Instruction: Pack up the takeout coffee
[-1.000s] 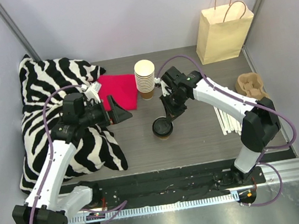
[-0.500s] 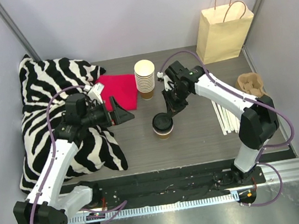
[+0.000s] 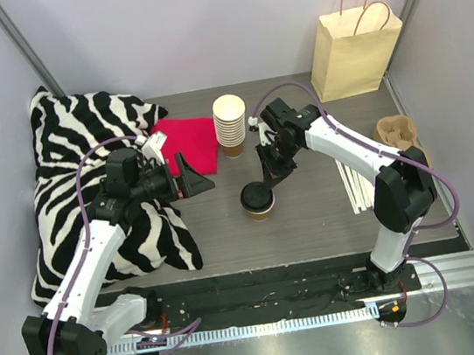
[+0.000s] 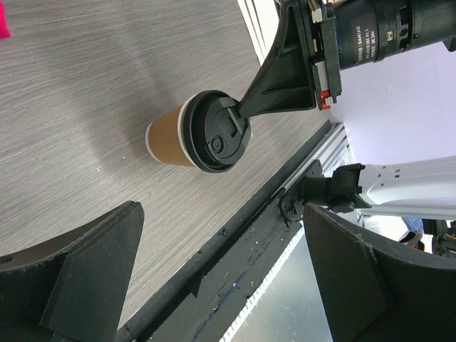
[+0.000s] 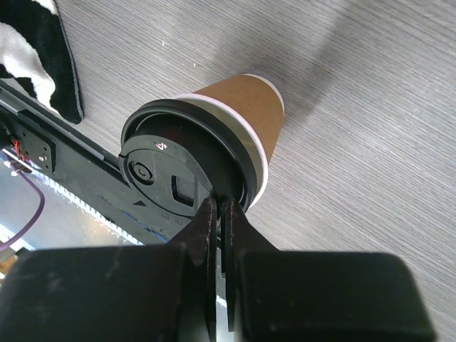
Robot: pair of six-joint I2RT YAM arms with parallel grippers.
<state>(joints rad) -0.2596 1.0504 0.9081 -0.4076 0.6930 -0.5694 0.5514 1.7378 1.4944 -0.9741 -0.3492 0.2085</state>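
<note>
The takeout coffee (image 3: 257, 201), a brown paper cup with a black lid, stands upright mid-table; it also shows in the left wrist view (image 4: 199, 132) and the right wrist view (image 5: 206, 149). My right gripper (image 3: 266, 182) is shut, its tips (image 5: 219, 203) resting against the far rim of the lid, with nothing visibly between the fingers. My left gripper (image 3: 198, 183) hangs open to the left of the cup, near the red cloth, well apart from it. Between its wide fingers (image 4: 221, 214) the tabletop and its edge show, with the cup beyond.
A tan paper bag (image 3: 353, 51) stands at the back right. A stack of cream cups (image 3: 231, 125) is just behind the coffee, beside a red cloth (image 3: 190, 144). A zebra pillow (image 3: 82, 146) fills the left; a cardboard cup carrier (image 3: 397, 135) and white sticks (image 3: 355, 189) lie right.
My right gripper has shifted slightly, staying shut at the lid's rim. The left gripper has drifted a little to the right. The cup has barely moved.
</note>
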